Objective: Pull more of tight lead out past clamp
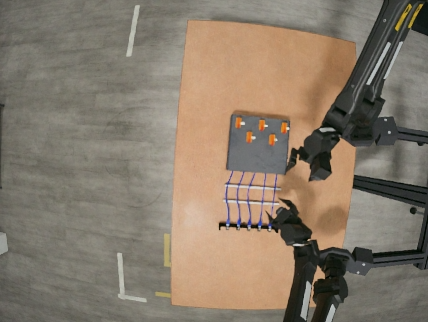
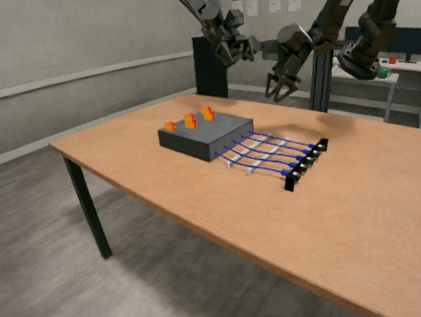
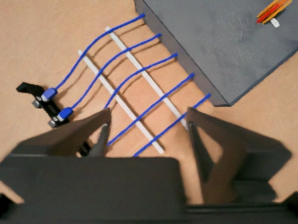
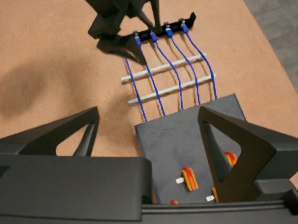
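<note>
A dark grey box (image 1: 258, 142) carries several orange handles (image 1: 261, 124) on its top. Several blue leads (image 1: 250, 200) run from the box over two white bars (image 1: 251, 188) to a black port strip (image 1: 247, 227). My left gripper (image 1: 279, 209) is open and empty, above the table by the right end of the port strip. In the left wrist view its fingers stand apart over the leads (image 3: 145, 85). My right gripper (image 1: 294, 159) is open and empty, beside the box's right edge. The right wrist view (image 4: 149, 110) shows the box and handles (image 4: 189, 179) below it.
In the exterior view both grippers hang well above the table, the left one (image 2: 277, 91) and the right one (image 2: 241, 46). The box, leads (image 2: 266, 153) and port strip (image 2: 307, 162) lie mid-table. The arms' stands are beyond the far edge.
</note>
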Available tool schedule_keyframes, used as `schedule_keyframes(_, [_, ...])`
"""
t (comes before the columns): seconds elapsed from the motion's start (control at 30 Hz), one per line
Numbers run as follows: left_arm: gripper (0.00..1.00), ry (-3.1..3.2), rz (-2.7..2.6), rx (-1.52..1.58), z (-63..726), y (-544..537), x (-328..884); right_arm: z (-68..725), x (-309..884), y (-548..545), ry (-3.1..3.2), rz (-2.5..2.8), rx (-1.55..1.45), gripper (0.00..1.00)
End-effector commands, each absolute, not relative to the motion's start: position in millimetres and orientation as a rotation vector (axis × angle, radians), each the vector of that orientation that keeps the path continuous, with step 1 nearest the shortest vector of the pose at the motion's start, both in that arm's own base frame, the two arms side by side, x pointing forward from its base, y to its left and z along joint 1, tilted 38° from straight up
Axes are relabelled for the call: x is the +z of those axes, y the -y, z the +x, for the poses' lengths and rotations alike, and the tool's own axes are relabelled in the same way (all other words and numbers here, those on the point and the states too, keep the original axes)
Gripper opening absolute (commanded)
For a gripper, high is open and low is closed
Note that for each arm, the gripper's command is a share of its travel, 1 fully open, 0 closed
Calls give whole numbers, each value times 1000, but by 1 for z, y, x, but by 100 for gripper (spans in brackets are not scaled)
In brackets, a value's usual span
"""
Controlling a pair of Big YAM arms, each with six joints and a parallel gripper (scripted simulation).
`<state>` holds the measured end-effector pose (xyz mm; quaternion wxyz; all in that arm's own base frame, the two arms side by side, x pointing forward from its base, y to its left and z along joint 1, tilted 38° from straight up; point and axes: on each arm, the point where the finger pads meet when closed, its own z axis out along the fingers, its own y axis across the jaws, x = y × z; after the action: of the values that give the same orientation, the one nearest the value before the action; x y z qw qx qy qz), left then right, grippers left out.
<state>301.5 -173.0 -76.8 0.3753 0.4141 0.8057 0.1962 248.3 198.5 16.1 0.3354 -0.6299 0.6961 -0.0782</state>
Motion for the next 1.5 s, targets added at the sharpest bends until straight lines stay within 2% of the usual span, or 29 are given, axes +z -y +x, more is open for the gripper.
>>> schedule_keyframes(0.0, [55,-2062,1160,562,306,168,-86,264,22,-199,-1788,-1642,-231,100])
schedule_keyframes(0.07, [55,-2062,1160,562,306,168,-86,264,22,-199,-1788,-1642,-231,100])
schedule_keyframes(0.13, [32,-2063,1287,621,310,162,-95,273,18,-190,-1791,-1639,-252,100])
schedule_keyframes(0.83, [32,-2106,2155,1006,359,115,-179,340,-26,-37,-1969,-1447,-422,100])
schedule_keyframes(1.47, [32,-2118,2156,1040,370,109,-190,343,-31,-9,-2007,-1373,-433,100])
